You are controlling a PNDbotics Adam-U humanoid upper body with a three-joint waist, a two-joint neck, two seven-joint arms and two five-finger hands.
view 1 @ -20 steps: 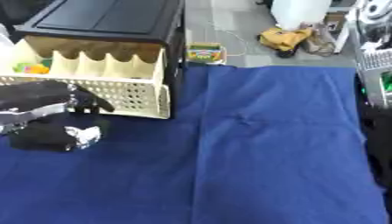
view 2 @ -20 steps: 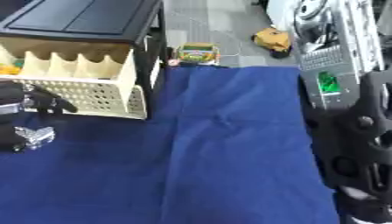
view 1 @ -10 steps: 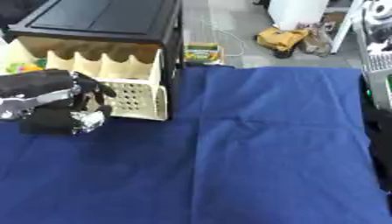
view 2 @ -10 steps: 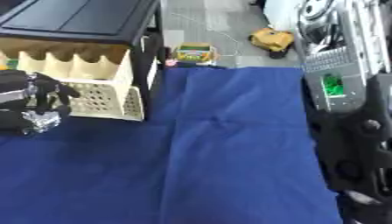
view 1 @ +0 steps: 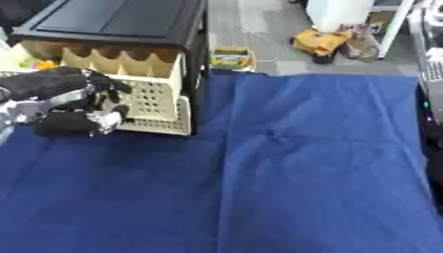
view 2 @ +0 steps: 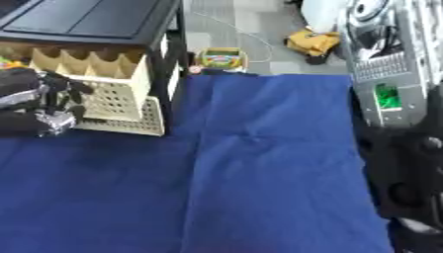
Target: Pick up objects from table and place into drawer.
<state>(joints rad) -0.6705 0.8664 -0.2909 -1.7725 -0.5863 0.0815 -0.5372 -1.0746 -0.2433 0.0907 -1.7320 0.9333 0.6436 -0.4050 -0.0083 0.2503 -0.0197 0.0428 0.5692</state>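
A black cabinet [view 1: 121, 20] stands at the table's back left with its cream lattice drawer [view 1: 160, 101] pulled out over the blue cloth. Small orange and green things [view 1: 36, 63] lie in the drawer's far left compartment. My left hand [view 1: 65, 96], black with silver tips, sits in front of the drawer's left part. Its fingers [view 1: 110, 86] spread against the lattice front wall, and I see nothing held in it. My right hand shows in neither view; only its dark arm [view 2: 394, 188] runs along the right edge.
The blue cloth [view 1: 294, 168] covers the table and carries no loose objects. Beyond the far edge, a small colourful box [view 1: 229, 57] and a yellow item [view 1: 320, 40] lie on the floor. Silver machinery [view 2: 385, 54] stands at the right.
My left hand has risen from the cloth at the left and moved right, up to the drawer's front wall. The camera has also shifted.
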